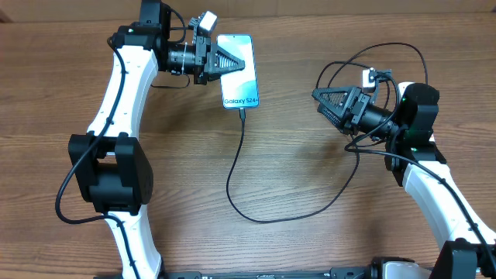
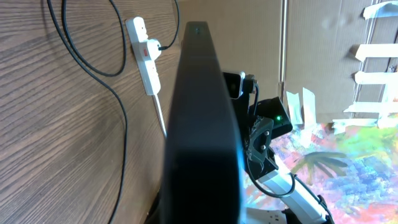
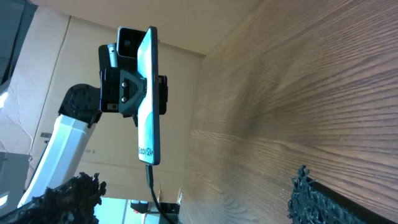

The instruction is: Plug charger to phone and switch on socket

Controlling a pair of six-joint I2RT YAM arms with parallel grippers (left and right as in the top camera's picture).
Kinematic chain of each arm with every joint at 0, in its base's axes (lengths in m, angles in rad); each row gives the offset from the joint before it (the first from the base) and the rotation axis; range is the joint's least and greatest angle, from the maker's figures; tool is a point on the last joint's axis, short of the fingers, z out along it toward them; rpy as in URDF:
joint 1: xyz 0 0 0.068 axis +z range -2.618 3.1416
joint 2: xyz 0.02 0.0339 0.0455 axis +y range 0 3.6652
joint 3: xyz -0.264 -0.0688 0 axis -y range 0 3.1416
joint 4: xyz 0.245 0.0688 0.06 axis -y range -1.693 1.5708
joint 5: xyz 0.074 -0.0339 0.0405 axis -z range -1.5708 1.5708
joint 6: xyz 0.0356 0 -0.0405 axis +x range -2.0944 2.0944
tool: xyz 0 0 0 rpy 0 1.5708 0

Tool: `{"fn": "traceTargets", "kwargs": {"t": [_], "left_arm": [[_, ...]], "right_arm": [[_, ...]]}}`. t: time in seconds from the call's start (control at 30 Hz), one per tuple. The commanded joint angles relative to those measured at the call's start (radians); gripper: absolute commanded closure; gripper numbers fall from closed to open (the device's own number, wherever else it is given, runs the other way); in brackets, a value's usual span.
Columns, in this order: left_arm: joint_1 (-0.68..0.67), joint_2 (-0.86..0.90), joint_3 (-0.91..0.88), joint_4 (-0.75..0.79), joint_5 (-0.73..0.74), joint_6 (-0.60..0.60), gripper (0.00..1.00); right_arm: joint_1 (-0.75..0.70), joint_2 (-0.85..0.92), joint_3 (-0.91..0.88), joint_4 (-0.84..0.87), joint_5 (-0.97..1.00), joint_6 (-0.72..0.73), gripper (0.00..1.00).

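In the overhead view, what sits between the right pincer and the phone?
Nothing. In the overhead view, only bare table separates the right pincer from the phone. The charger cable loops below that stretch.

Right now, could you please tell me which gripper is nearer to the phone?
Left. The left gripper is shut on the phone itself, reaching over its screen. The right gripper is open and clear of it, off across the table.
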Motion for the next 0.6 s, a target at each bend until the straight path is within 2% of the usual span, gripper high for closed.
{"fn": "traceTargets", "kwargs": {"t": [0.0, 0.57], "left_arm": [[-0.008, -0.014, 0.017, -0.006, 0.042, 0.016, 0.96], [-0.048, -0.014, 0.017, -0.01, 0.042, 0.019, 0.96]], "right_arm": [[-0.003, 0.001, 0.008, 0.005, -0.008, 0.0, 0.0], [-0.003, 0.001, 0.008, 0.005, -0.008, 0.0, 0.0]]}}
